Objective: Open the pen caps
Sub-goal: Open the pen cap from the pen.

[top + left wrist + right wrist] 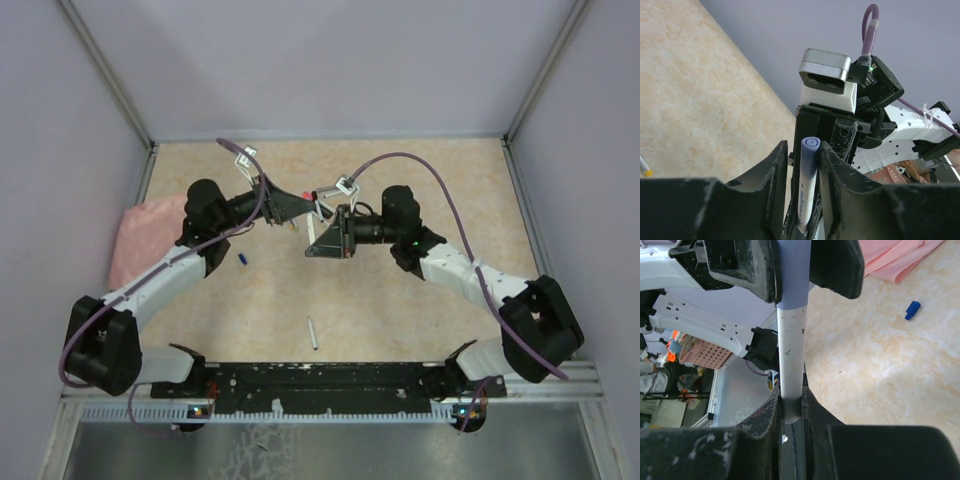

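A white pen (791, 355) with a periwinkle cap (792, 275) is held in the air between both grippers, the cap seated on the barrel. My left gripper (805, 150) is closing on the cap (810, 152); its fingers (755, 265) show at the top of the right wrist view. My right gripper (791, 402) is shut on the barrel's other end. In the top view the left gripper (295, 205) and right gripper (322, 222) meet at mid-table. A loose blue cap (243, 258) lies on the table and shows in the right wrist view (912, 310). Another pen (313, 333) lies near the front.
A pink cloth (140, 235) lies at the table's left edge and shows in the right wrist view (895, 257). A yellow-tipped pen end (644, 168) lies at the left edge of the left wrist view. Walls enclose the table on three sides.
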### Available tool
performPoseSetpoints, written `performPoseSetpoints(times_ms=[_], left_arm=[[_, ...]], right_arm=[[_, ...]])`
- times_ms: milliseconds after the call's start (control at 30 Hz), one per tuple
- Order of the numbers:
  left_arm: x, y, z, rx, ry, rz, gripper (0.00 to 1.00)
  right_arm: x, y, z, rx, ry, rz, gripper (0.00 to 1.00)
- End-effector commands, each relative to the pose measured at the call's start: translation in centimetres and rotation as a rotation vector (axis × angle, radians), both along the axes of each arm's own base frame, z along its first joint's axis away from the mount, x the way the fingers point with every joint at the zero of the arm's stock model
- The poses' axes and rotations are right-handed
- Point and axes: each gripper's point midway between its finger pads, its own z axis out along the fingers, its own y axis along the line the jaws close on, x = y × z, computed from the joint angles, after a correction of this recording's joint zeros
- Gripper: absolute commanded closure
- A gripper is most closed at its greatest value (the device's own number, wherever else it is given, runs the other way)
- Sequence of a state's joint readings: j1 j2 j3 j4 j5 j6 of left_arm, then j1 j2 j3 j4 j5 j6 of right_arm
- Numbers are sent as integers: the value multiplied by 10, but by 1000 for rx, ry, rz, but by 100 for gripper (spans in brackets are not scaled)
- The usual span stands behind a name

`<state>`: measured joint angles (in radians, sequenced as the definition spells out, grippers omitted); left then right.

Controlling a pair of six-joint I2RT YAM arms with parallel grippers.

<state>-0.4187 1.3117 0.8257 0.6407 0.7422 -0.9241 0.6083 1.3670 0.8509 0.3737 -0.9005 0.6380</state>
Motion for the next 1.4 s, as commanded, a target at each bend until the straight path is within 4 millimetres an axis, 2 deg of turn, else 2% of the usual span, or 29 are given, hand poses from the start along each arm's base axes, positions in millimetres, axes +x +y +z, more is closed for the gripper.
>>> performPoseSetpoints(times_ms=[0,67,200,233,267,300,400,467,700,967,1200,1267,1367], left_arm=[[-4,-3,19,-25,-71,-55,66],[-5,-4,19,-26,-74,-63,73],[-5,-5,20,-31,-86,-71,97],[-5,-5,20,-32,-89,-68,99],[-4,-4,20,-31,-90,-64,100],[-4,-4,20,-31,-94,-58,100],[-2,-1,18,-30,-103,-27,100],[-2,1,18,-40,-100,-6,100],[-7,3,19,-108,-111,80,100],[-5,3,22,-134,-114,133,100],[-2,3,21,-134,-111,141,100],[-2,2,23,-134,-116,141,94],[-2,4,25,-138,-110,130,79]], right_arm=[[-2,5,17,41,-75,37,100],[-2,5,16,38,-73,39,100],[-1,4,14,31,-72,39,100],[-1,4,15,30,-74,38,100],[-1,4,14,27,-72,34,100],[0,4,14,26,-73,29,96],[3,3,21,41,-86,0,70],[7,1,29,67,-93,-29,61],[22,-2,52,199,-36,-113,57],[24,0,49,222,16,-122,60],[20,5,44,207,28,-85,92],[18,5,45,205,24,-75,100],[15,5,44,188,0,-55,100]])
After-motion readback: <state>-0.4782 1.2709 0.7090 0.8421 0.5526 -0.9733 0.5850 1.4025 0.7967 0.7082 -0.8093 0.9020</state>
